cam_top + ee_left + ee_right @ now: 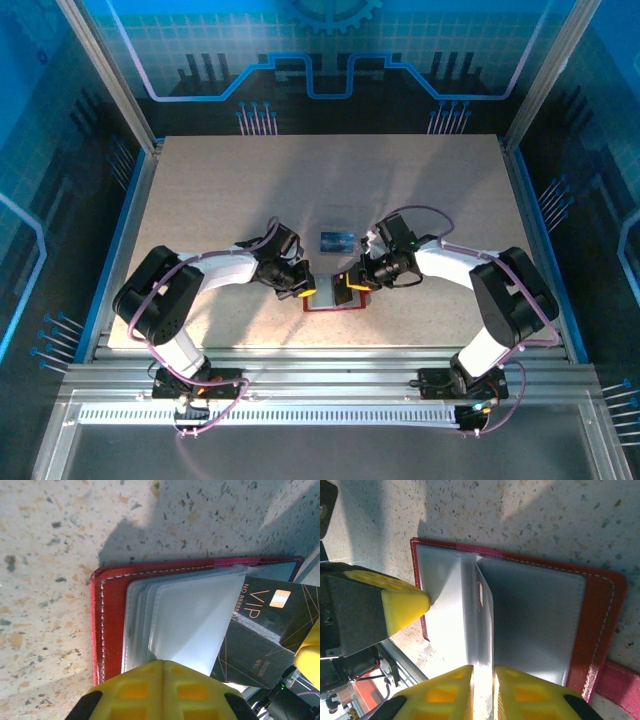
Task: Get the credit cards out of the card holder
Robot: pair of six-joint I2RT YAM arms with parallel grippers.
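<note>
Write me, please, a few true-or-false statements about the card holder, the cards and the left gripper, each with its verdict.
1. The card holder lies open on the table. True.
2. A black card marked VIP sticks partly out of the holder. True.
3. The left gripper is wide open. False: it is shut, its tip over the grey pockets.
4. A blue card is tucked into the holder. False: it lies apart from it, on the clear tray further up the table.
</note>
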